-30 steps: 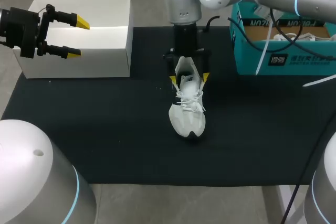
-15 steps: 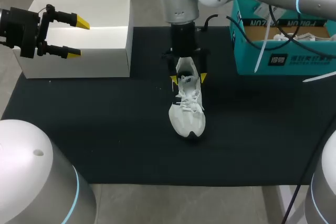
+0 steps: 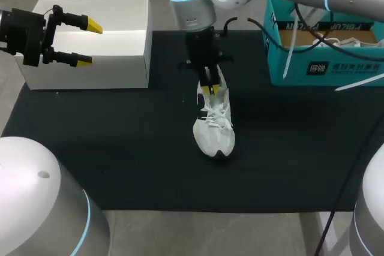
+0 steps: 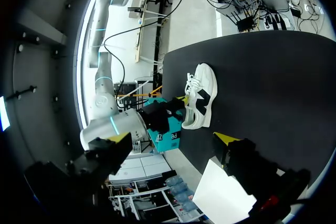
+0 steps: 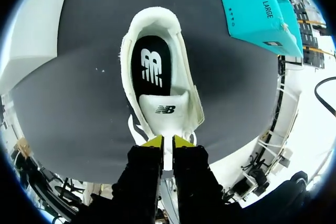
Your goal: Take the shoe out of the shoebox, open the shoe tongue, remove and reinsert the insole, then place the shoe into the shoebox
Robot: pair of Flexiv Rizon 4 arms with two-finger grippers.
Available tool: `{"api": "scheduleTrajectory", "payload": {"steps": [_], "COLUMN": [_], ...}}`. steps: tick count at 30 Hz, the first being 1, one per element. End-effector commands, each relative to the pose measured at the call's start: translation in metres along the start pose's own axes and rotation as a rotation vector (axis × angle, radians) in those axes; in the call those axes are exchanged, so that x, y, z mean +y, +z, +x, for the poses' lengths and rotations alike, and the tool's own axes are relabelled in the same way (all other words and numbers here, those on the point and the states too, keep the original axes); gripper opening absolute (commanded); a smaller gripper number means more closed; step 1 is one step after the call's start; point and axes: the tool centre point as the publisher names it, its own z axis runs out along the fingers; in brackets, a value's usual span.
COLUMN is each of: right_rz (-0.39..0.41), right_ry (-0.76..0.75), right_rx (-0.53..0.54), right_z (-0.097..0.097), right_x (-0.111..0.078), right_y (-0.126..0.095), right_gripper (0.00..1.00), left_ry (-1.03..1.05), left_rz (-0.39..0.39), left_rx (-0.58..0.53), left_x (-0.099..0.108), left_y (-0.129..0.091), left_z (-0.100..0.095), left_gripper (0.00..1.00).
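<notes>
On the matte black mat (image 3: 120, 148), a smooth white box (image 3: 120, 58) sits at ten o'clock from the laced white shoe (image 3: 214, 130), the teal cardboard shoebox (image 3: 324, 67) at two o'clock. The right gripper (image 5: 168, 141) points straight down, pinching the shoe's padded tongue (image 5: 165, 111). The left gripper (image 3: 89, 42) hovers level over the white box, fingers spread.

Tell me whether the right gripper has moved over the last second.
Yes. The right gripper shifted slightly toward the white box, and its fingers closed on the shoe tongue.
</notes>
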Motion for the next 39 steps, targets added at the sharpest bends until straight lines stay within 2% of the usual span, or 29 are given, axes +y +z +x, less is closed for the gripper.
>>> {"api": "scheduleTrajectory", "payload": {"steps": [1,9,16,19,22,25,30,33,34,36,39], "right_rz": [-0.016,0.004,0.031,0.039,0.017,-0.113,-0.425,-0.58,-0.634,-0.719,-0.797], "right_ry": [-0.015,-0.004,-0.027,-0.036,-0.056,-0.17,-0.635,-0.882,-0.963,-1.114,-1.264], "right_rx": [0.044,0.067,0.085,0.084,0.08,0.047,0.09,0.071,0.097,0.096,0.102], "right_z": [-0.006,-0.015,-0.008,-0.007,-0.011,-0.016,-0.013,-0.005,-0.003,0.004,0.016], "right_x": [-0.001,0.0,0.007,0.005,-0.002,-0.01,-0.02,-0.028,-0.03,-0.035,-0.038], "right_y": [0.008,0.025,0.038,0.041,0.034,0.014,-0.025,-0.043,-0.048,-0.057,-0.065], "right_gripper": [0.0,0.0,0.0,0.0,0.0,0.0,0.0,0.0,0.0,0.0,0.0], "left_ry": [0.0,0.0,0.0,0.0,0.0,0.0,0.0,0.0,0.0,0.0,0.0], "left_rz": [0.0,0.0,0.0,0.0,0.0,0.0,0.0,0.0,0.0,0.0,0.0], "left_rx": [0.003,0.003,0.003,0.003,0.003,0.003,0.003,0.003,0.003,0.003,0.003], "left_x": [0.0,0.0,0.0,0.0,0.0,0.0,0.0,0.0,0.0,0.0,0.0], "left_y": [0.0,0.0,0.0,0.0,0.0,0.0,0.0,0.0,0.0,0.0,0.0], "left_z": [0.0,0.0,0.0,0.0,0.0,0.0,0.0,0.0,0.0,0.0,0.0], "left_gripper": [1.0,1.0,1.0,1.0,1.0,1.0,1.0,1.0,1.0,1.0,1.0]}}
